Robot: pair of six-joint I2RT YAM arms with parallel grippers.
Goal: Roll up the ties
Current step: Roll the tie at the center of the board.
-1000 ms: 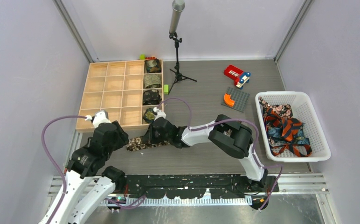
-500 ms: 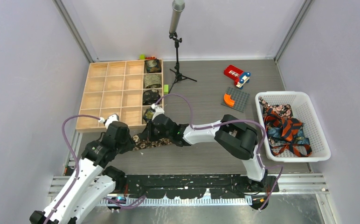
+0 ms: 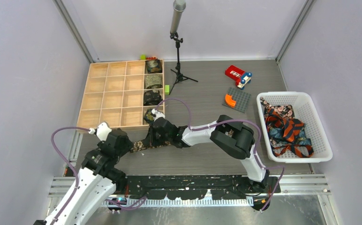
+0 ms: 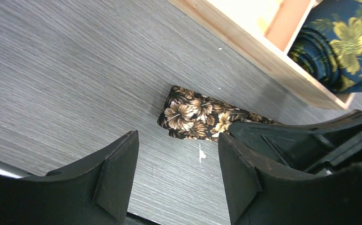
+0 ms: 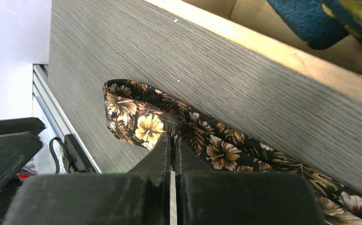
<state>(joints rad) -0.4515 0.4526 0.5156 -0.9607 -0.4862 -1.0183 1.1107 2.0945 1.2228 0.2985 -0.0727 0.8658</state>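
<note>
The table is carrying everything. The left arm is reaching up from the near-left corner, and the right arm is bending across to the left.

A wooden tray of square compartments is sitting at the far left. A white basket is standing at the right edge, and loose ties, red-orange striped and dark patterned, are lying heaped in it. A stand with a grey tube on top is standing just right of the tray.

The tie, dark with tan flowers, is lying flat on the table just in front of the tray's near-right corner, running left to right. Its left end is folded back on itself.

Four coils are sitting in the tray's rightmost column, one per compartment; the nearest is blue with yellow flowers.

The right end effector is pressing down on the tie near the fold. Its fingers are nearly together, with only a thin slit between them, and their tips are pinching the fabric.

The left end effector is hanging over the tie's left end with its jaws wide apart and gripping nothing; the folded end is showing between the fingers.

A red toy and a grey plate with an orange piece on it are lying at the far right of the table.
</note>
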